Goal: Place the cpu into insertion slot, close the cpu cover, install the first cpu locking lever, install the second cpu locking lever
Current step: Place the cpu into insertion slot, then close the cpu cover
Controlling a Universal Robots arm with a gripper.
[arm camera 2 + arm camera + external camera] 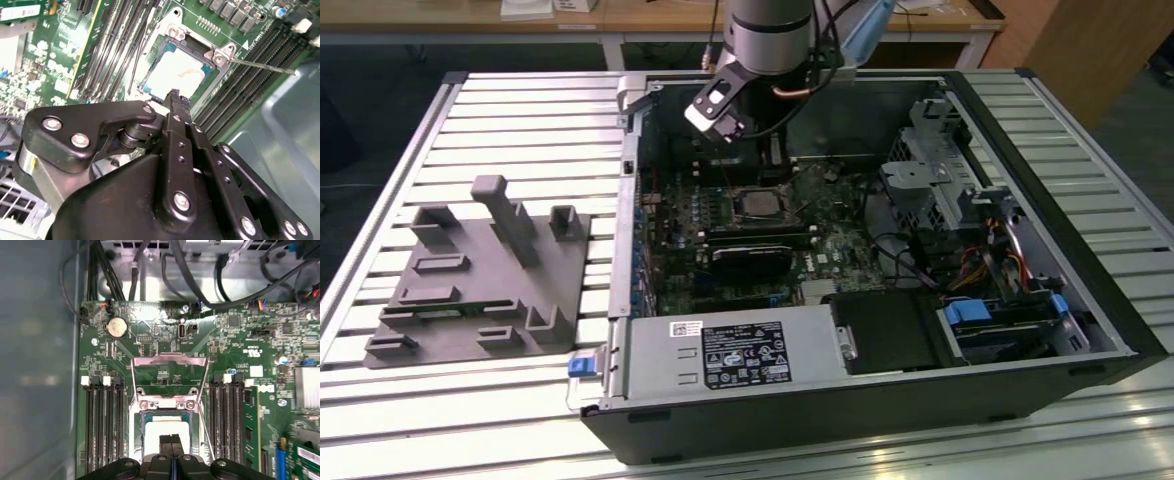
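The cpu [165,426], a silvery-grey square chip, lies flat in its socket on the green motherboard [235,350]; it also shows in the second wrist view [176,74] and in the exterior view [754,203]. The cpu cover [170,360], a thin silver frame with a square window, is swung open and lies back over the board beyond the socket. A thin locking lever [262,65] sticks out free beside the socket. My gripper [171,441] hovers just above the chip's near edge, fingers pressed together and holding nothing; its tips [174,95] show against the chip.
Black memory slots [102,425] flank the socket on both sides [227,420]. Cables [235,285] hang across the case's far wall. A drive cage [927,185] and a power supply [727,352] fill the case. A grey fixture block [480,275] stands on the slatted table.
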